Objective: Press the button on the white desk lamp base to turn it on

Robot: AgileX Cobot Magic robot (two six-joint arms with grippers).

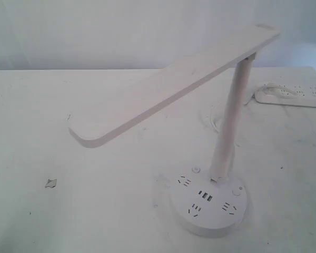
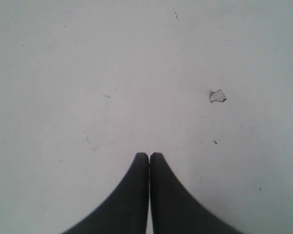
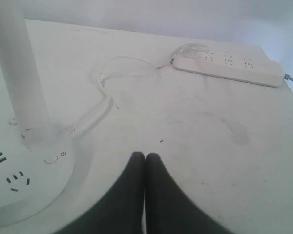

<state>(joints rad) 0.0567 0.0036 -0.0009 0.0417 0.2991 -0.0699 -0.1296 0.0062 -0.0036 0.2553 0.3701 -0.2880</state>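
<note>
The white desk lamp base (image 1: 210,220) stands at the front right of the table, with a slim post (image 1: 233,113) and a long flat head (image 1: 168,89) reaching left. The button (image 1: 237,191) sits on the disc's right side, beside the post foot. The right wrist view shows the base (image 3: 36,192) and the button (image 3: 51,158) with its speck icon. My right gripper (image 3: 145,155) is shut and empty, hovering over the table a short way from the base rim. Also shut and empty, my left gripper (image 2: 149,155) is over bare table. Neither gripper appears in the exterior view.
A long white power strip (image 1: 292,95) (image 3: 224,68) lies at the back right, and the lamp's cable (image 3: 102,78) loops from it to the base. A second small round mark (image 1: 196,169) sits on the base left of the post. A chipped spot (image 2: 217,96) (image 1: 51,183) marks the table.
</note>
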